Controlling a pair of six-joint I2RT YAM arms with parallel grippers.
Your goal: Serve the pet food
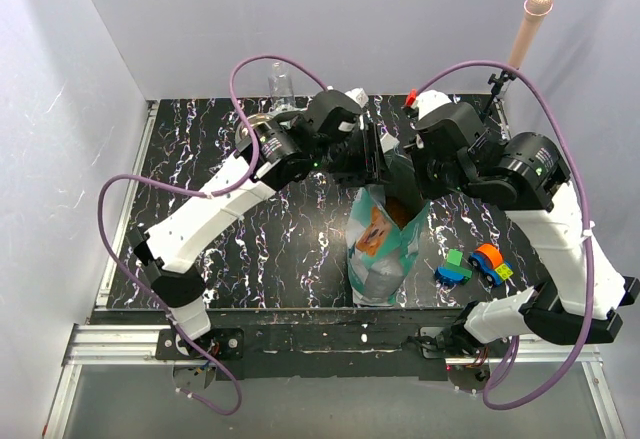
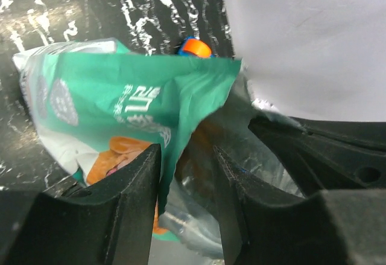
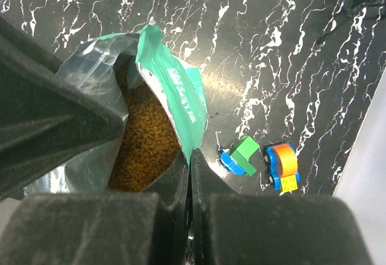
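Up close, my right hand [image 3: 190,159] is pressed together, pinching the bag [image 3: 172,90] by its green rim. My left hand [image 2: 187,156] is spread apart, with the rim in the gap. Brown pet food [image 3: 145,144] sits inside the open bag. An orange toy car [image 3: 283,165] and a green toy [image 3: 241,155] stand on the desk [image 3: 259,47] just beside it.

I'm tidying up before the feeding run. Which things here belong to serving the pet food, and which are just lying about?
For the job: pet food bag, standing open; kibble inside it.
Lying about: green-and-blue toy; orange-and-blue toy car; clear glass container at the back.
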